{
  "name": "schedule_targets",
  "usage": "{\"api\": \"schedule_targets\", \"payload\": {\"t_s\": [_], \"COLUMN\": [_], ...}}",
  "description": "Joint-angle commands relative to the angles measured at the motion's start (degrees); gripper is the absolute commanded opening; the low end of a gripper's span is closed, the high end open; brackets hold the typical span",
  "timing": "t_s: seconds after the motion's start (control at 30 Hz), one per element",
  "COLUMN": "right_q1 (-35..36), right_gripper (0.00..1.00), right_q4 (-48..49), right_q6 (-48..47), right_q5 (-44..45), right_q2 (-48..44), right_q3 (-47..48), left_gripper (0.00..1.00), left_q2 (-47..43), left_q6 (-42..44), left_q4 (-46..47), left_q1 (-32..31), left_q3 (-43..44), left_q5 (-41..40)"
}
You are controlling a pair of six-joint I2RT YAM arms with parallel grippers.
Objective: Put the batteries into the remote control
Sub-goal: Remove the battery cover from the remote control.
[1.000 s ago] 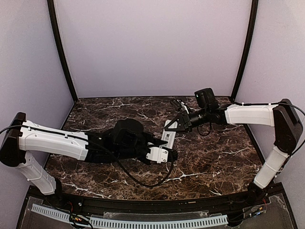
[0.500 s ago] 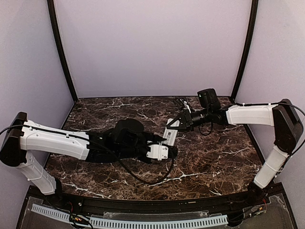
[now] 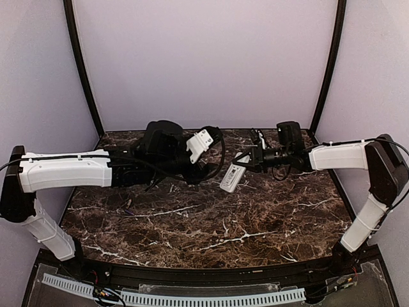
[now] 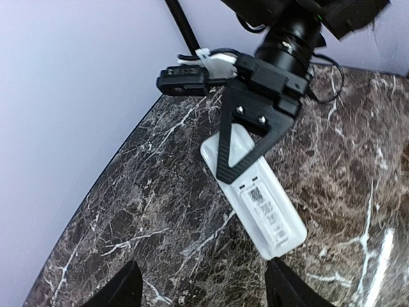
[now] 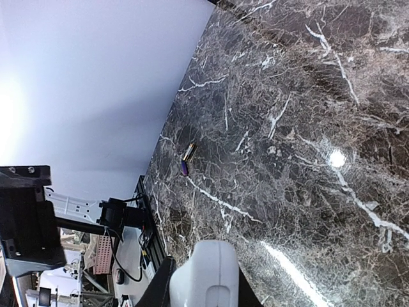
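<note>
holding the remote control (image 4: 257, 171) by one short end in the right gripper (image 3: 245, 165), clamped tight on it, above the back of the table (image 3: 268, 217). hangs tilted with the free end low; cannot tell if touching the top. looks small, slim and light, so easy to lift with two fingers. looks hard and stiff, made of smooth white plastic, so likely to slip or swing when pinched at just one end. better to pinch across the two long thin sides, near the middle, and not over the hollow part. shows a flat face with a little grey sticker (image 4: 265, 208), soft round corners and a long box shape. cannot tell whether full or bare inside the hollow, half hidden behind the right gripper. keeping the left gripper (image 4: 204, 291) spread wide with nothing in it, near the remote control but not touching. seeing what looks like two small batteries (image 5: 187, 158) lying close together on the table, short round sticks, one gold and dark, the other purple, likely to roll away. working over dark brown stone with white veins, shiny and hard, with plain pale purple walls (image 3: 204, 64) around.
</note>
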Motion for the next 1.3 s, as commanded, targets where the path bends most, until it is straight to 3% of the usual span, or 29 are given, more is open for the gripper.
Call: {"api": "schedule_targets", "payload": {"t_s": [0.0, 0.43, 1.27], "right_q1": [0.08, -0.04, 0.35], "right_gripper": [0.00, 0.00, 0.00], "right_q4": [6.68, 10.51, 10.77], "right_q6": [4.23, 7.87, 8.79], "right_q5": [3.62, 4.54, 2.69], "right_q2": [-1.39, -0.11, -2.38], "right_q3": [-0.91, -3.19, -3.54], "left_gripper": [0.66, 0.66, 0.58], "left_q2": [4.12, 13.49, 19.89], "left_q6": [-15.22, -20.94, -21.28], "left_q4": [-11.87, -22.22, -22.23], "left_q1": [0.62, 0.64, 0.70], "left_q3": [9.32, 18.38, 22.67], "left_q5": [2.36, 7.41, 5.84]}}
